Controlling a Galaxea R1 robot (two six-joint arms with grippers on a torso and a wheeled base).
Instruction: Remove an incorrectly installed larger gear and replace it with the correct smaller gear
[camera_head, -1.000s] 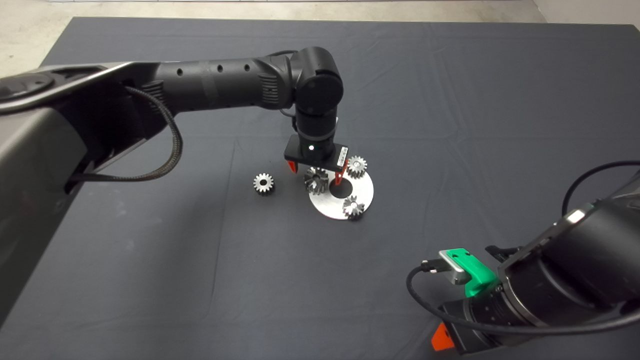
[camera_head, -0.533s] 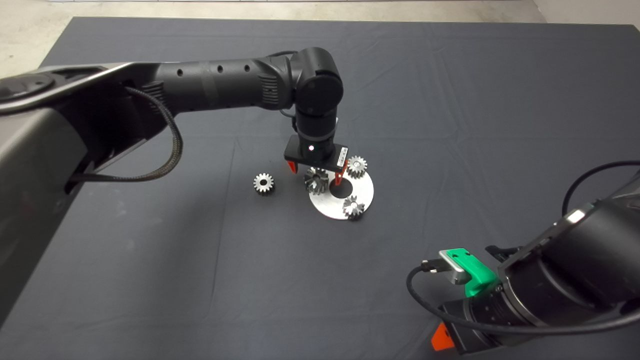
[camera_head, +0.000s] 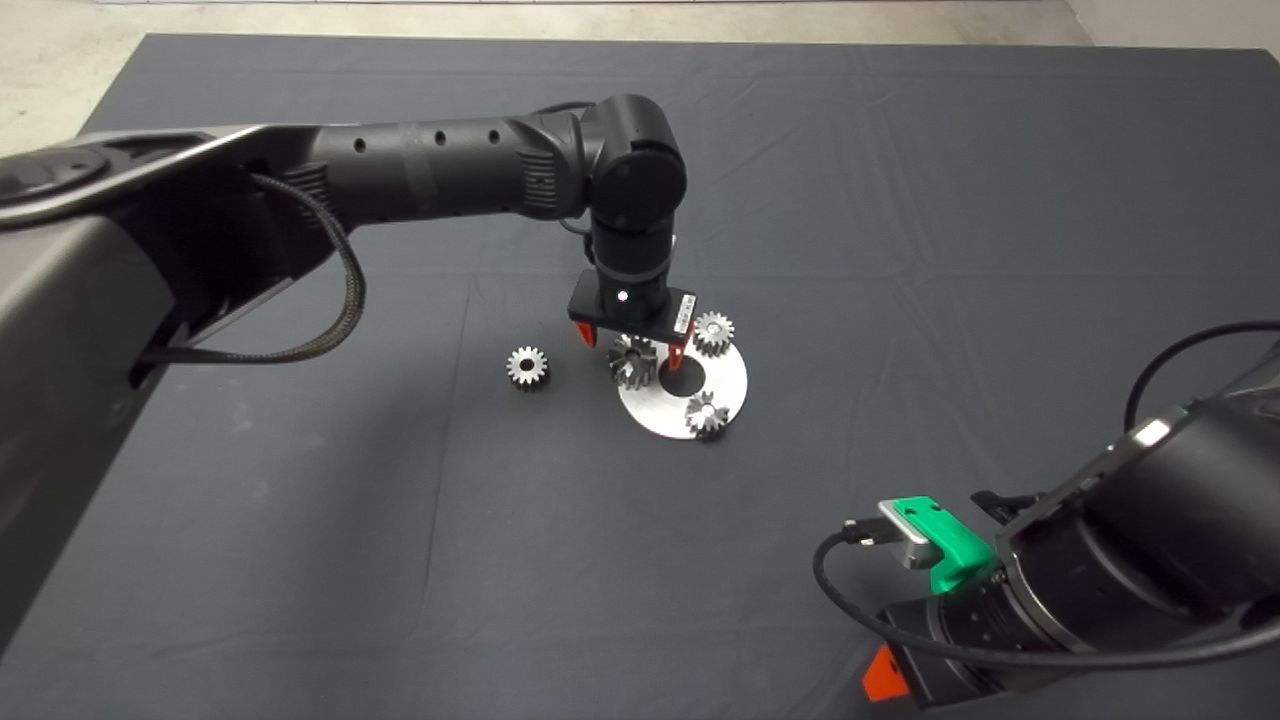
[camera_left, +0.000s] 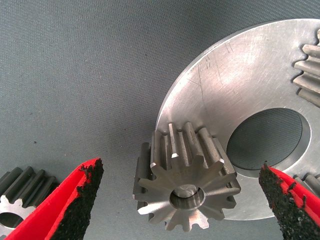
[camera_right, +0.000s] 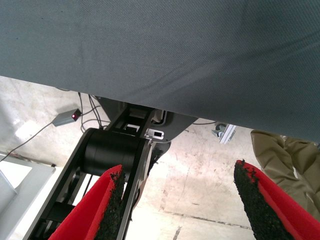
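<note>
Silver metal stands out against a dark mat (camera_head: 900, 200) covering the worktop: a round plate (camera_head: 725, 385) with a hole in its middle sits near the centre, and gears are spaced around its rim. On the plate's rim at about nine o'clock sits the larger gear (camera_head: 632, 360), with deep star-like teeth. Two fine-toothed gears sit at about one o'clock (camera_head: 713, 333) and five o'clock (camera_head: 707, 414) on the plate. The smaller gear (camera_head: 526, 367) that could replace it lies loose on the mat, beside the plate at nine o'clock and apart from it. The left gripper (camera_head: 633, 350) hangs directly over the larger gear, with its red fingers spread wide, one on each side of the gear and neither touching it; it holds nothing. In the left wrist view the larger gear (camera_left: 186, 183) lies between the two black pads with clear space on both sides, overhanging the plate's edge (camera_left: 200, 80). The right gripper (camera_right: 180, 205) waits at the worktop's lower right edge, its fingers wide apart and empty. The step in hand appears to be gripping the wrong gear for removal. The next move likely calls for lowering a little, closing squarely on the teeth, then lifting straight up so the neighbouring gears are not disturbed.
</note>
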